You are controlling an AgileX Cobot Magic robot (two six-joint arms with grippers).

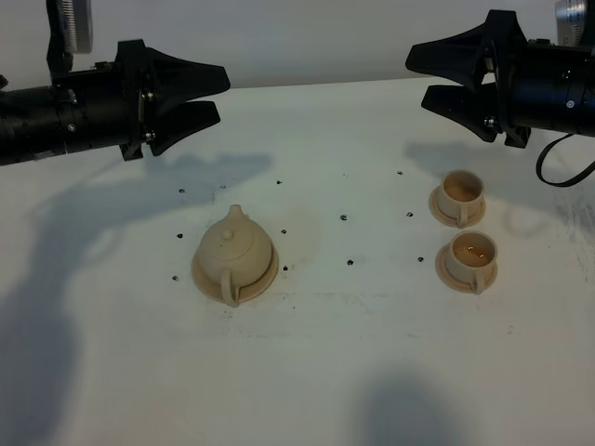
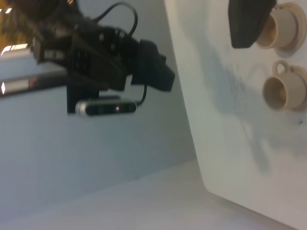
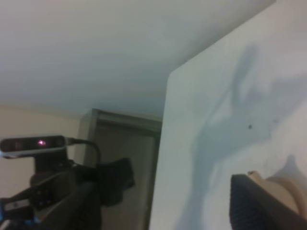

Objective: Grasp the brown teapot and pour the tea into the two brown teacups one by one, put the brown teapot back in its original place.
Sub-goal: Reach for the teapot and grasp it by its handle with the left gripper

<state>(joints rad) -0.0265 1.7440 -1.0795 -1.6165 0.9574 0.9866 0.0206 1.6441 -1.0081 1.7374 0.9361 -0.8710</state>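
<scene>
Between brown teapot (image 1: 234,249) and teacups (image 1: 461,190), dark specks (image 1: 350,262) dot table (image 1: 372,353).

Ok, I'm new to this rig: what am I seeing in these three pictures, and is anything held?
The wide picture comes from a camera mounted high above a white table. Two black arms reach in, ending in two-fingered claws: the left gripper and the right gripper. Both are open, raised off the table, holding nothing. The other two pictures come from cameras on the wrists, so they look tilted. On the table: the brown teapot on its saucer, the far teacup, and the near teacup with tea in it.
</scene>
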